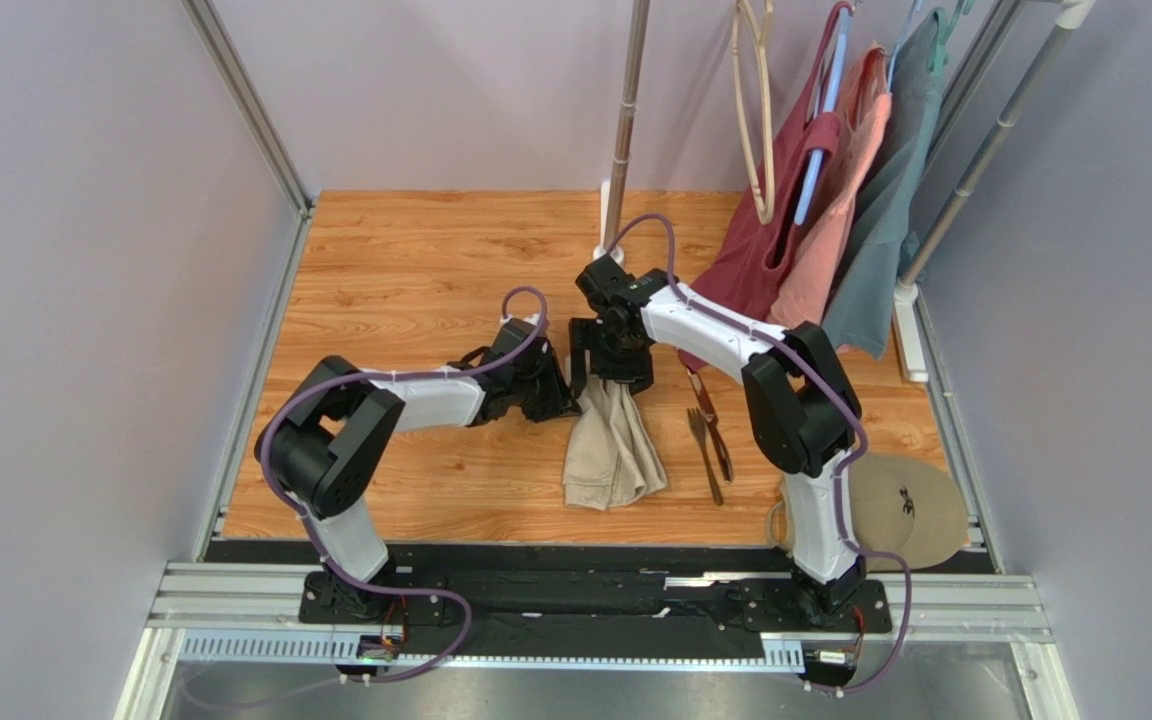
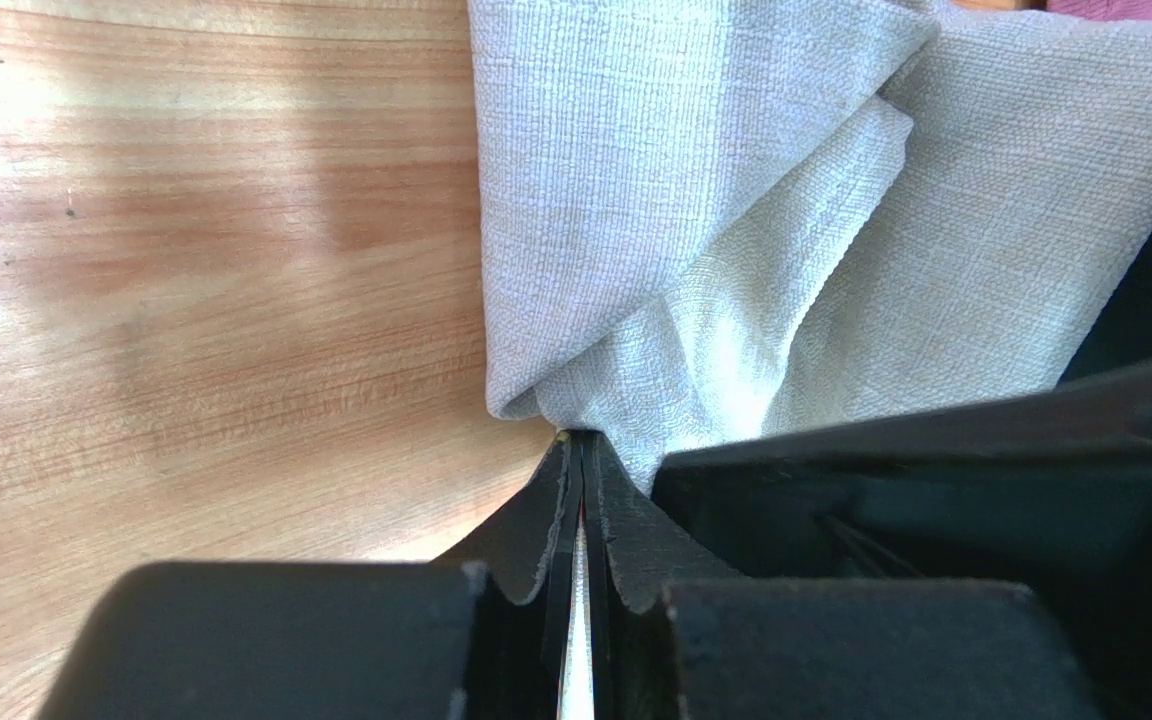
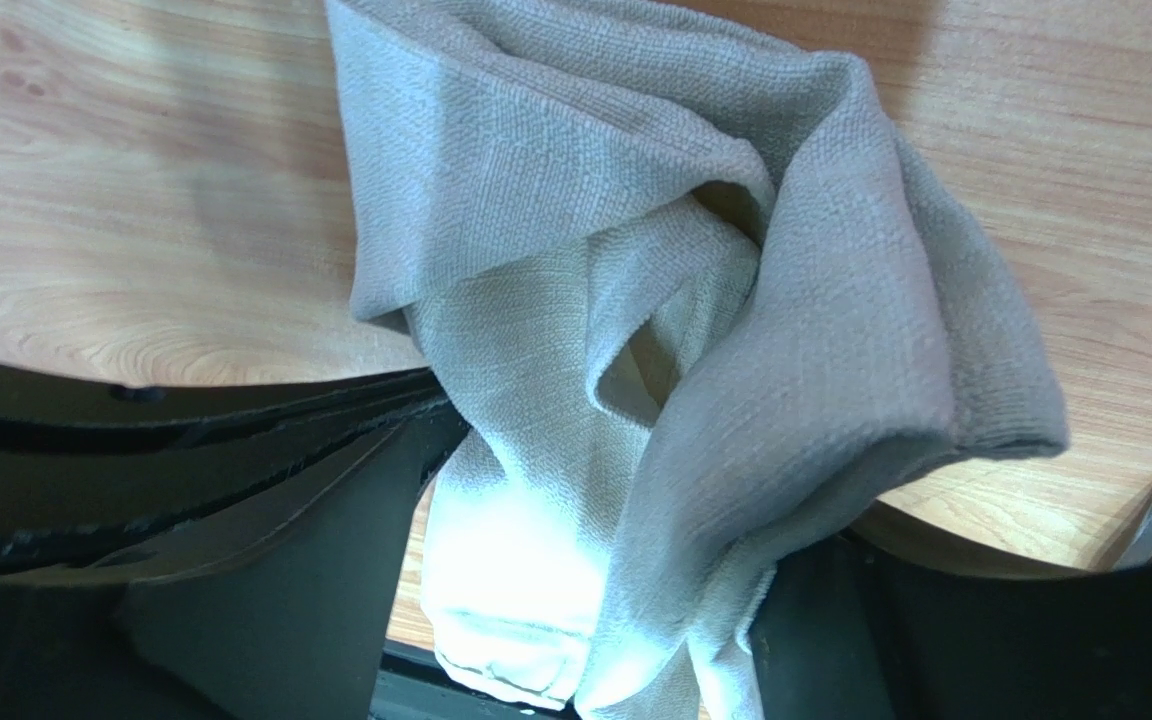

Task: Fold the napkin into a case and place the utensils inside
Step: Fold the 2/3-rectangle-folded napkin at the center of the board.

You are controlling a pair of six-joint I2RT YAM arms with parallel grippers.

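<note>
napkin: coarse woven cloth, matt | table: smooth wood-grain, slight sheen

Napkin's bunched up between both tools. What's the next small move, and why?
Probably draw the right tool clear of the napkin: its jaws stand apart with cloth loose between them, while the left tool pinches a bunched fold. Then it can regrip and spread.

one napkin, three garments, one disc — at least two utensils
</note>
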